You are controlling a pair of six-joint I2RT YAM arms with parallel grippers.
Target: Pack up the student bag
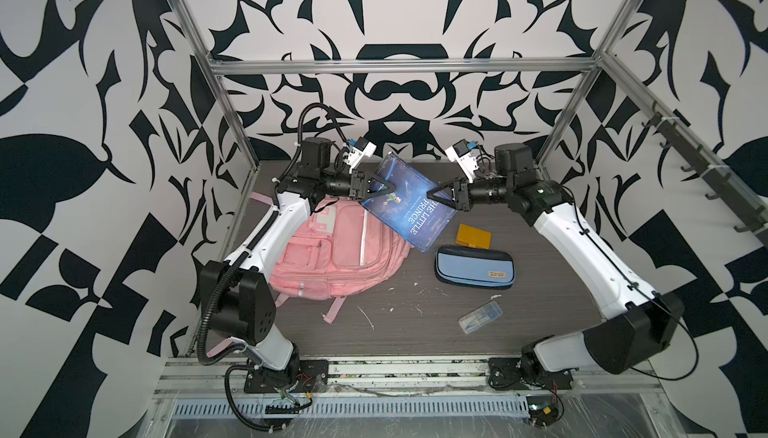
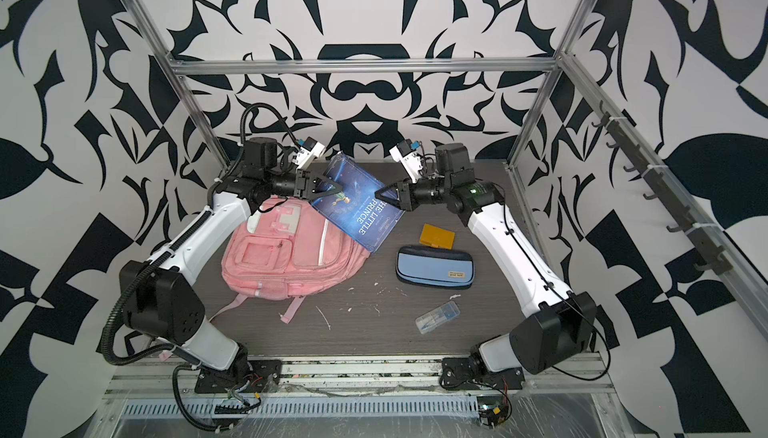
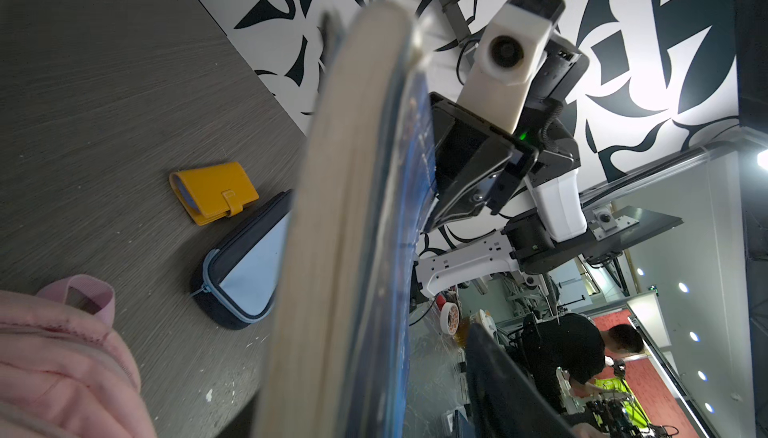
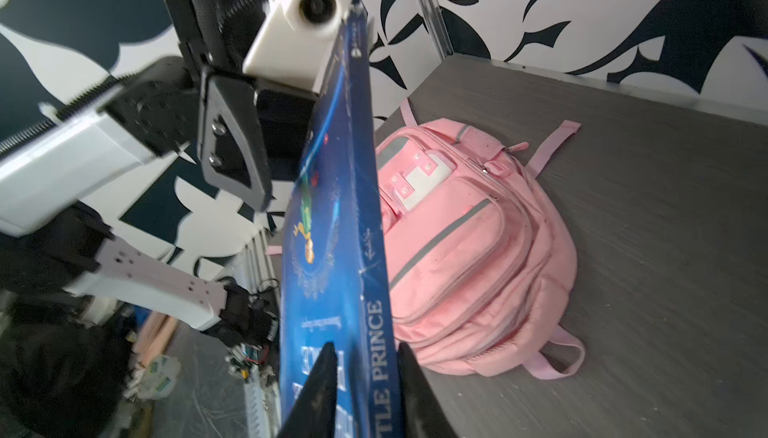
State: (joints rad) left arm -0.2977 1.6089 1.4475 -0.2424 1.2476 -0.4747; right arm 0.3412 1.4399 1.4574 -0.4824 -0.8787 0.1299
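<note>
- Swirly black-and-white walls (image 1: 395,20) on every side, an aluminium frame (image 1: 399,67) around the cell, and a dark wood-grain surface (image 1: 540,290) with white flecks (image 1: 368,317) towards the front.
- The pink student bag (image 1: 332,257) lies flat on the left half of the surface, front pockets up, straps trailing towards the front. Every zip I can see looks shut, so no idea what's inside.
- The light-blue and navy pencil case (image 1: 473,267) is zipped shut, right of the bag, with a yellow wallet (image 1: 473,236) just behind it.
- There's a clear plastic box (image 1: 480,317) front right with thin blue bits inside, too small to name.
- "The Little Prince" book (image 1: 409,203) is up in the air, tilted, with its low corner over the bag's right edge.
- The right claw (image 4: 365,353) is clamped on the book's spine edge, a finger on each side.
- The left claw (image 1: 386,187) straddles the page edge, jaws apart, with a gap showing on the cover side.
</note>
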